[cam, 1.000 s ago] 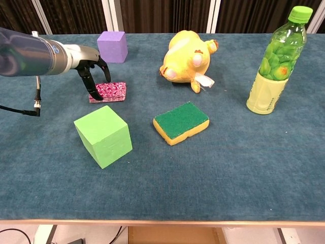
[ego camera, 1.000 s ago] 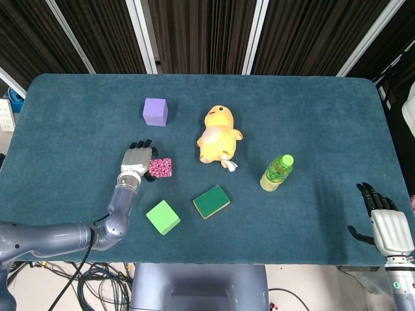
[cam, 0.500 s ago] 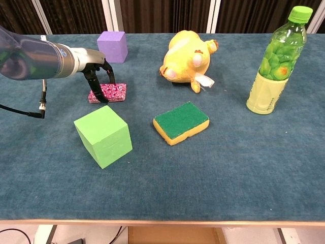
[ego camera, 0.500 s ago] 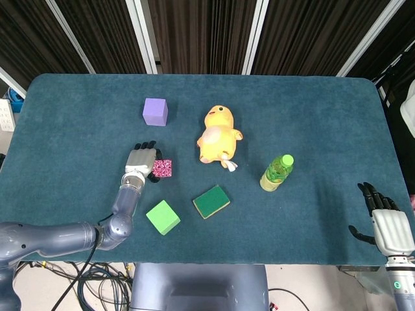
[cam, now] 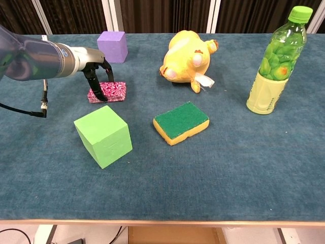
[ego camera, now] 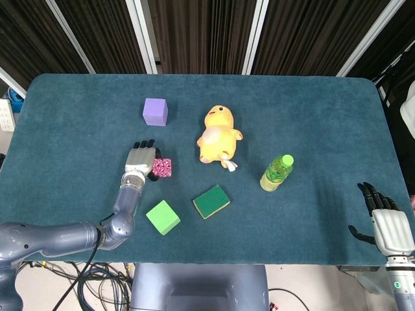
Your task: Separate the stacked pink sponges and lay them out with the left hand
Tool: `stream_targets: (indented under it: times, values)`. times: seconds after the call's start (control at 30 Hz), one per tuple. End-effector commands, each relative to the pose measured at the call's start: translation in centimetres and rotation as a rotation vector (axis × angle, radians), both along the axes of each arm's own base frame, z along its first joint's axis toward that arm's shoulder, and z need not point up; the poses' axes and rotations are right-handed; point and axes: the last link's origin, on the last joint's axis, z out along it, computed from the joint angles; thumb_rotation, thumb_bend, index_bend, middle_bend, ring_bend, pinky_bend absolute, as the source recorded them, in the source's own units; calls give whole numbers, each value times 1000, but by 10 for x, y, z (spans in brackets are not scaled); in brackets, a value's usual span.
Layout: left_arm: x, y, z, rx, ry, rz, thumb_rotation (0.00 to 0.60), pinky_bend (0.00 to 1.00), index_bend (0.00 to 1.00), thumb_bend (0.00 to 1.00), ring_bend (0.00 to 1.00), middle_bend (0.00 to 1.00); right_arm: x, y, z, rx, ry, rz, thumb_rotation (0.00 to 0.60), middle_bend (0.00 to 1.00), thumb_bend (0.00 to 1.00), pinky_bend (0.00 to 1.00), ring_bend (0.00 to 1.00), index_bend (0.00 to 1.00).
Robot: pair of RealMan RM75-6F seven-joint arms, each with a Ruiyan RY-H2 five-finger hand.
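Observation:
The pink patterned sponge stack (ego camera: 163,168) (cam: 114,92) lies flat on the blue cloth, left of centre. My left hand (ego camera: 141,159) (cam: 95,75) is on its left end. Dark fingertips (cam: 98,93) reach down the near side of the stack and others stand behind it, so the hand pinches that end. From the head view the hand covers the stack's left part. My right hand (ego camera: 386,225) hangs at the table's near right corner, fingers apart, holding nothing.
A green cube (ego camera: 162,217) (cam: 103,135) sits just in front of the stack. A green and yellow sponge (ego camera: 211,201) (cam: 181,122) lies to its right. A purple cube (ego camera: 155,111) (cam: 112,46), a yellow duck toy (ego camera: 217,136) (cam: 188,56) and a green bottle (ego camera: 277,172) (cam: 277,61) stand behind.
My left hand has shifted only slightly at the stack's left end and its fingers have closed only a little. The stack still lies on the cloth. The right hand has not moved.

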Motion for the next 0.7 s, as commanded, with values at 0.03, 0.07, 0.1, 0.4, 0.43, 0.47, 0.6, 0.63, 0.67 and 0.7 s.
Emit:
stream_targets:
  times: [0.03,0.07,0.1,0.4,0.43,0.47,0.6,0.63,0.67,0.7]
  values:
    - [0,0,0,0,2,2,600,0,446,248,0,106,0,0,0,2,1,-1,600,63,187,216,158,4]
    - [0,0,0,1,2,2,600,0,452,253,0,106,0,0,0,2,1,0,600,63,187,216,158,4]
    - [0,0,1,2,2,2,600,0,456,257,0,107,0,0,-1,3,1,0,600,63,187,216,158,4]
    - [4,1,6,10,6,-6,600,0,463,258,0,107,1,0,-1,4,0,0,600,63,187,217,159,4]
    - [4,0,7,11,9,-7,600,0,463,258,0,107,1,-1,-1,4,0,1,600,63,187,217,159,4]
    - [4,0,7,11,10,-8,600,0,463,258,0,107,1,-1,-1,4,0,1,600,63,187,217,159,4]
    - [6,-1,9,7,13,-13,600,0,463,258,0,107,1,0,-1,4,1,0,600,63,187,217,158,4]
    - [6,-1,9,4,12,-12,600,0,463,258,0,106,1,0,-1,4,0,0,600,63,186,217,159,4]
    - [6,-1,9,2,12,-11,600,0,463,258,0,106,1,0,-1,3,0,0,600,63,187,217,158,4]
    - [7,-1,9,1,11,-10,600,0,464,258,0,107,1,0,-1,4,1,0,600,63,186,217,158,4]
